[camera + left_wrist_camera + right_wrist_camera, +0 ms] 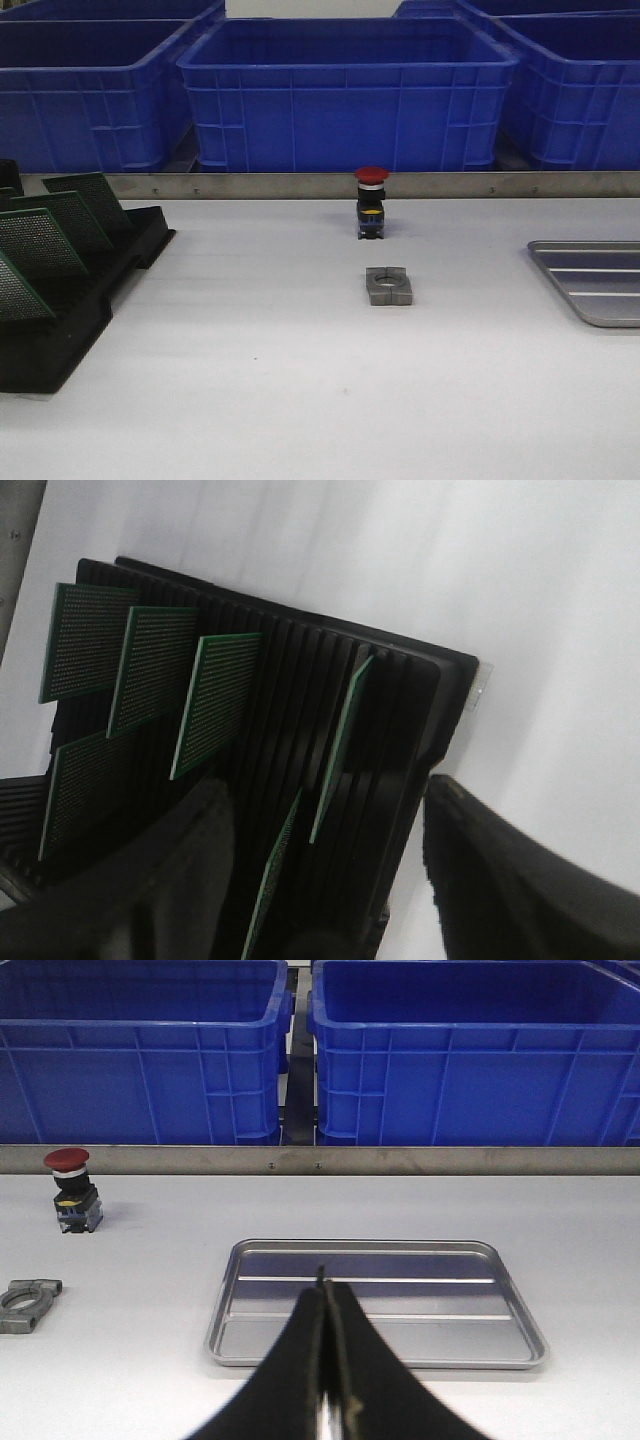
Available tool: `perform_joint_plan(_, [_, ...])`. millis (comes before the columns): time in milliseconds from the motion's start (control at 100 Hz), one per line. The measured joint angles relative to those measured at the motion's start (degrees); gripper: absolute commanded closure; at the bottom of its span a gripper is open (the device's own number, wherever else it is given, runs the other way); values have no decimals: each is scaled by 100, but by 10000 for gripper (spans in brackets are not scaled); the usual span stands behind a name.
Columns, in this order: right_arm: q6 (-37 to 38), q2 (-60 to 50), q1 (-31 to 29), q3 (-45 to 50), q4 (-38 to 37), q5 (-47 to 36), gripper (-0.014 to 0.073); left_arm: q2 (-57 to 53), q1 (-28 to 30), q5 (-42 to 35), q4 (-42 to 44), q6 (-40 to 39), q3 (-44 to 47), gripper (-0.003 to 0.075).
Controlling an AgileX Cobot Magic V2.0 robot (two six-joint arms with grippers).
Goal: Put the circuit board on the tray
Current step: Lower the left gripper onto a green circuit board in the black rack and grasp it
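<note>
On the left of the white bench (pixel 300 400) sits a black slotted rack (pixel 70 310) with several circuit boards (pixel 40 245) standing tilted in its grooves. Each board is a thin green rectangle covered with a fine grid of small holes and edged in brighter green; in the left wrist view five or six of them (pixel 215 705) lean across the ribbed slots, spaced apart. The left tool (pixel 330 880) hangs over the near end of the rack with its dark fingers (pixel 510 880) spread apart, holding nothing.

Near the middle of the bench stands a red-capped push button (pixel 371 202), and just in front of it lies a small grey metal clamp block (pixel 389 286).

At the right lies the tray (pixel 590 285), shallow, silver-grey, with a raised rim, rounded corners and a ribbed bottom, bare inside. The right tool (pixel 326 1360) hovers near its front rim, its fingers pressed together with nothing between them.

Blue crates (pixel 345 95) line the back behind a metal rail (pixel 300 184).
</note>
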Motion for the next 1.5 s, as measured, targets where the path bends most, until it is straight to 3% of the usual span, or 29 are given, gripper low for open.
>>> perform_joint_plan(500, [0, 0, 0, 0, 0, 0, 655, 1450, -628, -902, -97, 57, -17, 353])
perform_joint_plan(970, [0, 0, 0, 0, 0, 0, 655, 1585, -638, -1031, -114, 57, -26, 741])
perform_joint_plan(1180, [0, 0, 0, 0, 0, 0, 655, 1464, -638, -1061, -10, 155, -30, 741])
perform_joint_plan(1500, [0, 0, 0, 0, 0, 0, 655, 334, -638, -885, -98, 110, -30, 741])
